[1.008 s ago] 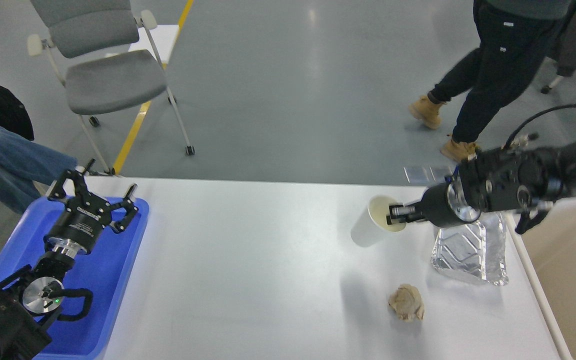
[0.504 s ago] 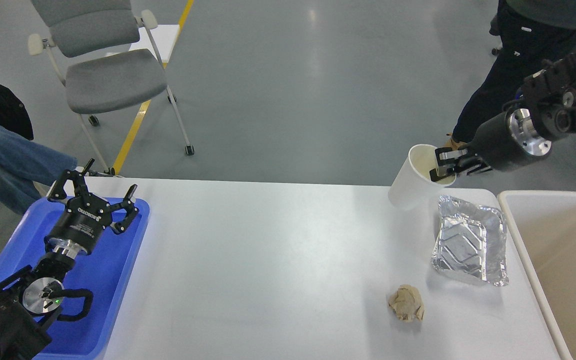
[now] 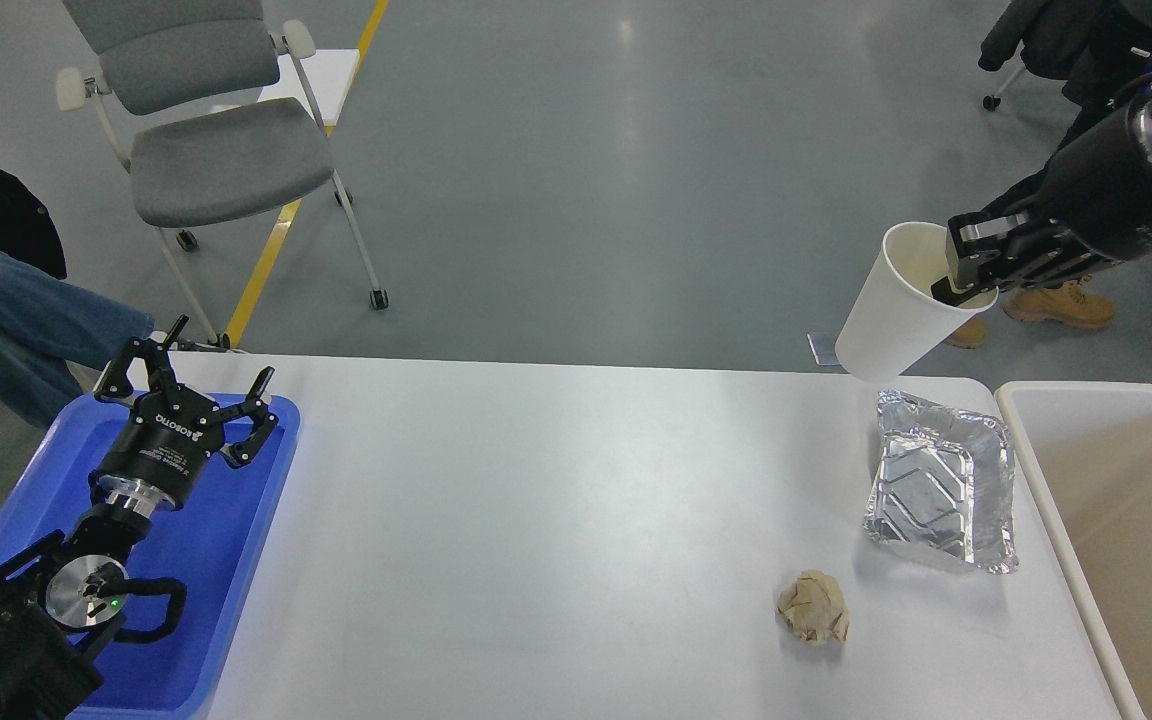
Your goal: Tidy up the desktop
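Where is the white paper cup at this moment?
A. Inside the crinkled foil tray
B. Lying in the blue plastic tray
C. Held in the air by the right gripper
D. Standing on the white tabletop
C: the white paper cup hangs tilted above the tabletop's far edge, the right gripper pinching its rim with one finger inside.

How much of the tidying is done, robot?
Nothing looks binned yet: the cream bin appears empty. My right gripper holds the paper cup in the air. The foil tray and crumpled paper ball wait on the desktop. My left gripper idles open.
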Action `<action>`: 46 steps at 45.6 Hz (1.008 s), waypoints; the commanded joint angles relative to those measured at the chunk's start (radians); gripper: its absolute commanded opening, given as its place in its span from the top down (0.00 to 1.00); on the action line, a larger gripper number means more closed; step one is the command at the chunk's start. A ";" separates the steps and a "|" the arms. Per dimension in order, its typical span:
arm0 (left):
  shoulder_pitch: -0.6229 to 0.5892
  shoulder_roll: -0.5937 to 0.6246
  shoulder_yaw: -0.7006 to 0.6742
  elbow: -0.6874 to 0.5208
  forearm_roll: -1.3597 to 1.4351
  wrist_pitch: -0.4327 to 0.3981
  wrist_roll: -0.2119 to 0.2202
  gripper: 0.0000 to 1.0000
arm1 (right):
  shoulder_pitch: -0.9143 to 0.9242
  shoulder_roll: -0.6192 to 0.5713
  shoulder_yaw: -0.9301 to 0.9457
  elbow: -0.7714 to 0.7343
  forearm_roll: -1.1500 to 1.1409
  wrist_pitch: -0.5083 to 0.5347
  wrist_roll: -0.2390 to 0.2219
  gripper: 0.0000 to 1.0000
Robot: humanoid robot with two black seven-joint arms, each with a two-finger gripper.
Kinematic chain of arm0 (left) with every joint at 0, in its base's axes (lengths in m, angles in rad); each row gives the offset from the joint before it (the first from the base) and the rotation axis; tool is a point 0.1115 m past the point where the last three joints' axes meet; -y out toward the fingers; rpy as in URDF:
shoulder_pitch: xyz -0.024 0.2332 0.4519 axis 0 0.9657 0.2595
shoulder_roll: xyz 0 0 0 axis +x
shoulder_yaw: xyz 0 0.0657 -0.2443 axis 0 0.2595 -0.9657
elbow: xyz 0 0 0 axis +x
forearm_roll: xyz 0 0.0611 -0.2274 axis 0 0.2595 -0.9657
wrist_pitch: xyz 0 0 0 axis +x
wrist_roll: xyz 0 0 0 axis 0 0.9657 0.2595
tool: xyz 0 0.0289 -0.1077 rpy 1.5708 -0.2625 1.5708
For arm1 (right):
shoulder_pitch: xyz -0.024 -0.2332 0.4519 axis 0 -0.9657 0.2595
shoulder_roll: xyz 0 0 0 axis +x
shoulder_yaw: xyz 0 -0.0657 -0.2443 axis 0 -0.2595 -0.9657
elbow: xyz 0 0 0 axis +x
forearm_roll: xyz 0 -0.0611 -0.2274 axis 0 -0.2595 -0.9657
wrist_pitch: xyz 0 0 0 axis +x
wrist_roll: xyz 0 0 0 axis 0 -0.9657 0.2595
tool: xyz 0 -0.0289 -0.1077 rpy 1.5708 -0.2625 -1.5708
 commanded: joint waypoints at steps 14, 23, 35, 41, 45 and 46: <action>0.000 0.000 0.000 0.000 0.000 0.000 0.000 0.01 | -0.403 -0.167 -0.103 -0.401 0.065 -0.099 0.005 1.00; 0.000 0.000 0.000 0.000 0.000 0.000 0.000 0.01 | -0.684 -0.293 -0.082 -0.692 0.080 -0.097 0.005 1.00; 0.000 0.000 0.000 0.000 0.000 0.000 0.000 0.01 | -1.026 -0.398 0.073 -0.976 0.084 -0.105 -0.003 1.00; 0.000 0.000 0.000 0.000 0.000 0.000 0.000 0.01 | -1.222 -0.414 0.208 -1.126 0.080 -0.105 -0.007 1.00; 0.000 0.000 -0.002 0.000 0.000 0.000 0.000 0.01 | -1.308 -0.412 0.263 -1.189 0.078 -0.105 -0.010 1.00; 0.000 0.000 0.000 0.000 0.000 0.000 0.000 0.01 | -1.328 -0.409 0.276 -1.205 0.078 -0.107 -0.013 1.00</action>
